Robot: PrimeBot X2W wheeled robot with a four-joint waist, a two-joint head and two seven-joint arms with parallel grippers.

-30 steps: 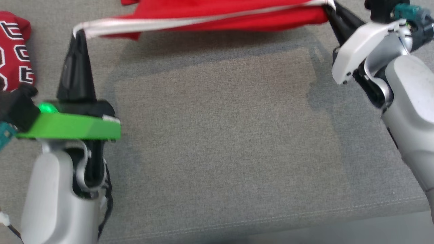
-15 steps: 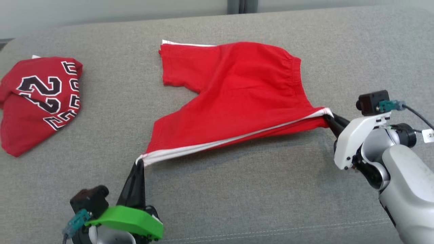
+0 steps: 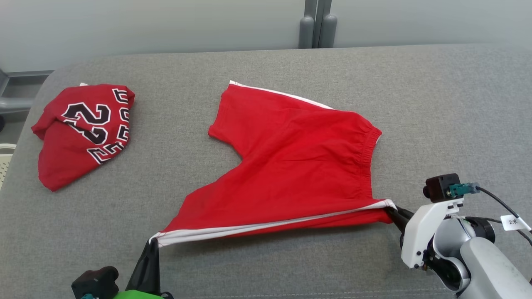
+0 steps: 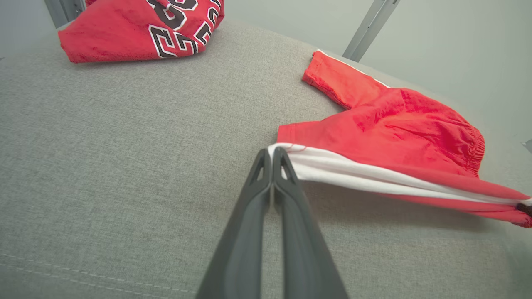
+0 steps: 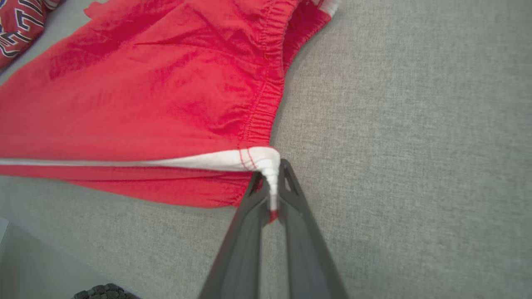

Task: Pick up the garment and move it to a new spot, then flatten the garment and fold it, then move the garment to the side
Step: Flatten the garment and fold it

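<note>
Left gripper [image 4: 272, 153] pinched shut on the hem corner of the red shorts [image 3: 299, 166], near the front edge of the grey cushion [image 3: 436, 104]; the shorts spread over the cushion's middle, their white-striped side raised and taut just above it; right gripper [image 5: 271, 170] clamped on the waistband corner, also near the cushion's front. Flattening looks under way, with the far leg and waistband lying fairly smooth. Folding and the move aside appear not yet done.
</note>
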